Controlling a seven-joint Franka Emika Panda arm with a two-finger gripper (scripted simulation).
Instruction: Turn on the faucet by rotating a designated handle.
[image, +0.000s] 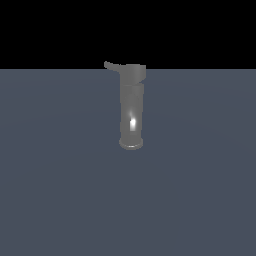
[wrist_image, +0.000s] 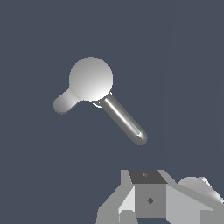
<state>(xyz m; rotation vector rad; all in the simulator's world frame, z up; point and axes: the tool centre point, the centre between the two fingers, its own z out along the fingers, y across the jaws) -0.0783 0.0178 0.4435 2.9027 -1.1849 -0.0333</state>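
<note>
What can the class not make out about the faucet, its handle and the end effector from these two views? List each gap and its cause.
- End effector: absent from the exterior view; the wrist view's edge cuts it off, so open or shut is unclear.
- Handle: exterior view renders it small and dim.
- Faucet: wrist view looks down onto its cap, hiding its base; which protruding piece is the handle is unclear.

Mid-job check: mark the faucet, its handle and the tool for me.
faucet (image: 132, 107): exterior view, middle of the upright grey body.
handle (image: 111, 65): exterior view, thin lever jutting from the top cap toward the exterior view's left.
tool (wrist_image: 151, 199): wrist view, grey block at the picture's edge; fingertips not visible.
</note>
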